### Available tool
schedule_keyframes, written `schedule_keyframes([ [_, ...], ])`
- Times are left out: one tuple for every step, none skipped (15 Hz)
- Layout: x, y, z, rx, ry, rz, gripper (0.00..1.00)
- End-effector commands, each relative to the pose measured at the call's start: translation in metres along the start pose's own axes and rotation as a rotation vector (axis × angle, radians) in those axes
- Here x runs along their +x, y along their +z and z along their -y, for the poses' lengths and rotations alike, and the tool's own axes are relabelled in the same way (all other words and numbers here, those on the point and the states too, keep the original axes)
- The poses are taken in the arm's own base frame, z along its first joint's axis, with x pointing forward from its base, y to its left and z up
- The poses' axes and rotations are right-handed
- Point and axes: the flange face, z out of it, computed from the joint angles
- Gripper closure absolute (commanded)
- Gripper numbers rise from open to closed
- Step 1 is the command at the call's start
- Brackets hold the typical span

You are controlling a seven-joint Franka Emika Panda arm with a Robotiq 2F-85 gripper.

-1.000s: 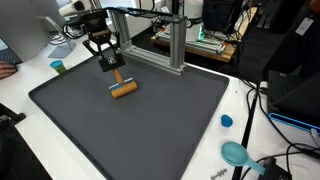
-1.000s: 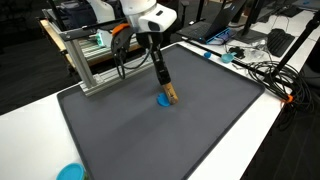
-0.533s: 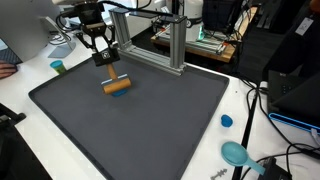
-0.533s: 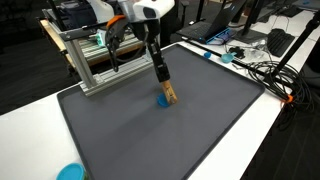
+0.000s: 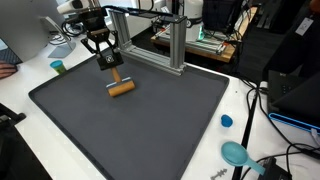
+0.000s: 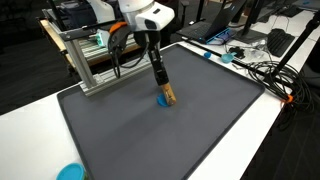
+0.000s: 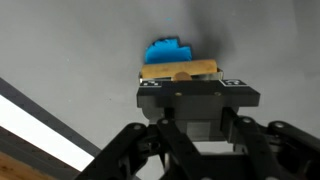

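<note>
Half a second ago, in an exterior view, the gripper [image 5: 110, 68] was a little more to the left. Now it is a small way to the right, and the wooden piece [image 5: 121, 87] has come along with it. The grip is the same: the fingers are squeezed tight on the wooden piece.

The wooden piece is over the far left part of the dark mat [image 5: 140, 130], near its back edge. In the wrist view the gripper's own body covers the near side of the wood. A blue bit [image 7: 167, 50] sits right against the wood on its far side. In an exterior view the blue bit [image 6: 162, 100] is at the low end of the wood, down by the mat. I cannot tell if the blue bit is joined to the wood, or if the wood touches the mat. The wrist view is blurry.

Left of the mat, a green cup [image 5: 58, 67] stands on the white table [image 5: 15, 98]. A metal frame [image 5: 178, 45] stands close behind the gripper. From the gripper, the mat stretches wide to the right and to the front. A blue cap [image 5: 226, 121] lies past the mat's right edge, well apart.
</note>
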Motion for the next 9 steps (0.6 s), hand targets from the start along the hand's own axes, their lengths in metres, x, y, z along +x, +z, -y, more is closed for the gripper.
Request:
schedule_keyframes([
  [0.001, 0.001, -0.001, 0.001, 0.020, 0.001, 0.54],
  [0.002, 0.001, -0.002, 0.000, 0.035, 0.001, 0.54],
  [0.003, 0.002, -0.002, 0.001, 0.043, 0.001, 0.54],
  [0.004, 0.002, -0.002, 0.001, 0.047, 0.001, 0.79],
  [0.004, 0.001, -0.003, -0.007, 0.045, 0.028, 0.79],
  [0.004, -0.004, -0.003, -0.013, 0.037, 0.043, 0.79],
  [0.006, -0.012, -0.001, -0.019, 0.023, 0.048, 0.79],
  [0.008, -0.018, 0.000, -0.022, 0.010, 0.048, 0.79],
  [0.011, -0.024, 0.002, -0.023, -0.005, 0.043, 0.79],
])
